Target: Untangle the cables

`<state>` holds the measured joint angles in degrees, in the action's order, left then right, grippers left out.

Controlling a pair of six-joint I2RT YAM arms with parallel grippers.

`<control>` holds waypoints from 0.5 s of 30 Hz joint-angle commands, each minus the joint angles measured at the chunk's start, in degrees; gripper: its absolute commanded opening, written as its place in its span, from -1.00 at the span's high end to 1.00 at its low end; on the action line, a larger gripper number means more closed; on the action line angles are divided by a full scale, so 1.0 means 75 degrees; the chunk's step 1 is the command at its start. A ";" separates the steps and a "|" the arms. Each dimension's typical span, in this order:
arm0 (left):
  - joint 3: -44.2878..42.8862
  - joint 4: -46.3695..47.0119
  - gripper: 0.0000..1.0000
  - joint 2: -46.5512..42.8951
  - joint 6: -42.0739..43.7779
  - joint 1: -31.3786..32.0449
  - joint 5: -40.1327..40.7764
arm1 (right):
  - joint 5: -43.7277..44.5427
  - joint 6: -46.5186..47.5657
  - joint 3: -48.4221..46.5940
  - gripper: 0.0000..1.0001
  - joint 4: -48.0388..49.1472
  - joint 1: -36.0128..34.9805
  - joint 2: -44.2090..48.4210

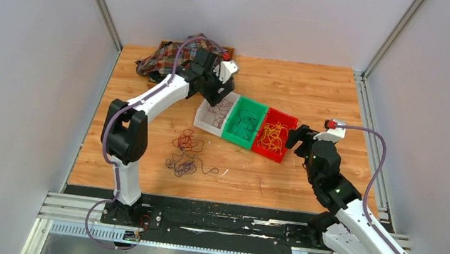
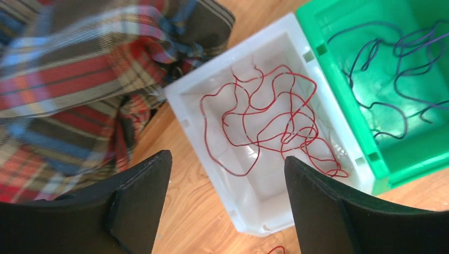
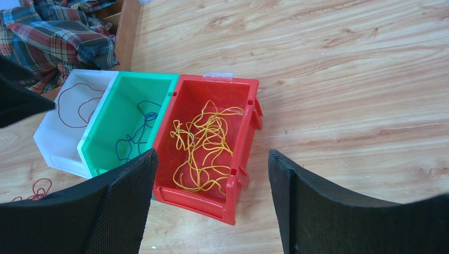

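Table (image 1: 315,89): wooden top.
Middle: white bin (image 3: 53,153), green bin (image 3: 103,140), red bin (image 3: 196,203), touching in a row.
Far left: plaid cloth (image 1: 160,60).
Near left: loose cables (image 1: 185,153).

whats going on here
Sorting by colour: the white bin holds red cables, the green bin purple cables, the red bin yellow cables. The left gripper hangs open over the white bin, the right gripper open by the red bin, both empty. A red and purple tangle lies on the table.
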<state>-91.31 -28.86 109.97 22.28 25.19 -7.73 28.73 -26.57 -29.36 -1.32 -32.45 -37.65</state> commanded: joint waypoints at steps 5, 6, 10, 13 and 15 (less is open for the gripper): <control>-0.0422 -0.0594 -0.71 -0.0989 -0.0112 -0.0042 -0.0617 | 0.0067 0.0095 -0.0350 -0.51 -0.0026 0.0110 0.0004; -0.0407 -0.0693 -0.71 -0.1086 -0.0101 -0.0042 -0.0726 | 0.0027 0.0103 -0.0356 -0.51 -0.0023 0.0108 -0.0005; -0.0161 -0.1759 -0.70 -0.1646 0.0434 -0.0054 -0.1355 | -0.0330 0.0125 -0.0350 -0.51 0.0041 0.0108 -0.0107; 0.0628 -0.2334 -0.67 -0.2301 0.0909 -0.0123 -0.1626 | -0.0830 0.0036 -0.0376 -0.51 0.0051 0.0099 -0.0346; 0.1396 -0.2591 -0.61 -0.2780 0.1229 -0.0271 -0.1811 | -0.1064 -0.0038 -0.0375 -0.51 0.0108 0.0079 -0.0545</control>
<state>-88.53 -39.97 95.70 25.87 24.75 -16.45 25.12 -26.17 -30.15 -1.32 -32.45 -39.81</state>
